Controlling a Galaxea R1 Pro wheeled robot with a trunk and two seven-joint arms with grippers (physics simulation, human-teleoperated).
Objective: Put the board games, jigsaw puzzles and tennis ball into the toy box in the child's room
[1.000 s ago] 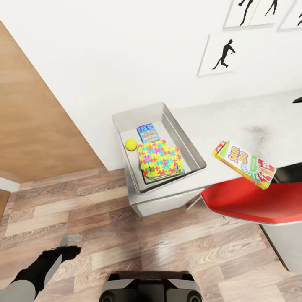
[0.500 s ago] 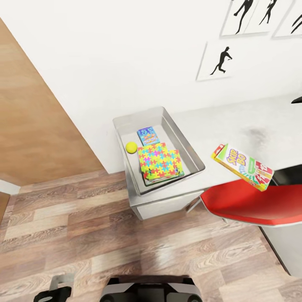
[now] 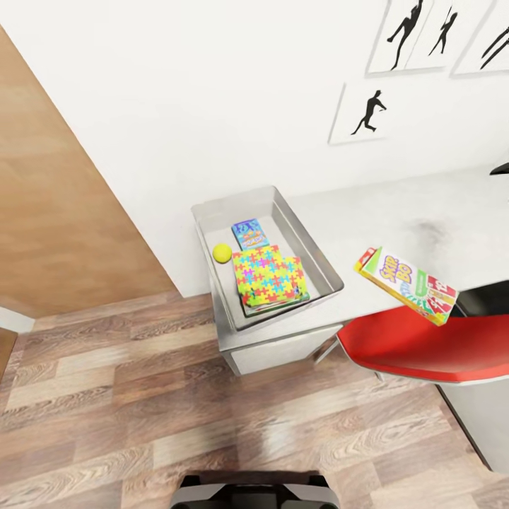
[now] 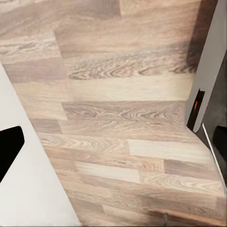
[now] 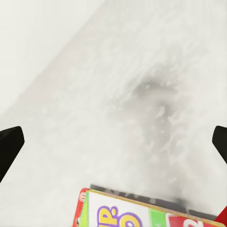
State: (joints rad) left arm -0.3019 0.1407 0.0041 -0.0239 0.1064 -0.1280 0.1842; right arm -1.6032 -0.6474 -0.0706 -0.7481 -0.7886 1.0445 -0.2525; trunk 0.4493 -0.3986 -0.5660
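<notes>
In the head view, at frame centre, the light grey tapered toy box (image 3: 322,272) held bright puzzle squares (image 3: 268,276), a small blue board game (image 3: 248,234) and a yellow-green tennis ball (image 3: 222,252), while right of it a green-red-yellow board game (image 3: 407,284) lay on the pale grey desk top (image 3: 424,219); the left wrist view showed wood-plank floor (image 4: 118,123), that gripper's opening impossible to judge; in the right wrist view the same game's lid (image 5: 142,213) sat at bottom centre, the grip unclear.

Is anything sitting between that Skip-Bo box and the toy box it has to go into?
Nothing visible blocks the way. The Skip-Bo box is on the bare grey table, beside the toy box, whose top is open. Jigsaw puzzles already lie inside.
</notes>
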